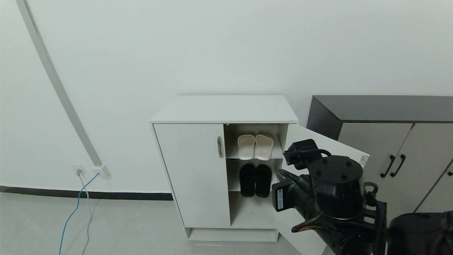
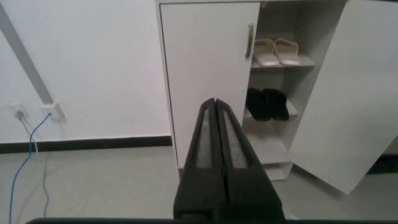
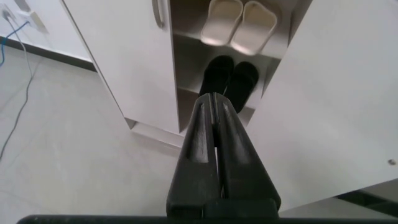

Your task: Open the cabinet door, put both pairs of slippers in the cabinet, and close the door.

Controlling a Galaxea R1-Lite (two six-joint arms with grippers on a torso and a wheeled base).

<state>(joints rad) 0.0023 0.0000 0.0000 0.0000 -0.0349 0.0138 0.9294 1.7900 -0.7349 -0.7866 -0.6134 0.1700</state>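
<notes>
The white cabinet [image 1: 226, 109] stands against the wall with its left door [image 1: 191, 170] closed and its right door [image 1: 354, 153] swung open. A pair of white slippers [image 1: 255, 146] lies on the upper shelf, and a pair of black slippers [image 1: 255, 180] on the shelf below. My right arm [image 1: 332, 187] is in front of the open door. The right gripper [image 3: 215, 97] is shut and empty, pointing at the black slippers [image 3: 229, 77] from a short way off. My left gripper [image 2: 214, 102] is shut and empty, farther back, facing the closed door [image 2: 208, 68].
A dark grey cabinet [image 1: 389, 141] stands close on the right, just behind the open door. A wall socket [image 1: 78, 169] with a blue cable [image 1: 72, 212] and a white one trailing over the floor sits at the left. Bare floor lies before the cabinet.
</notes>
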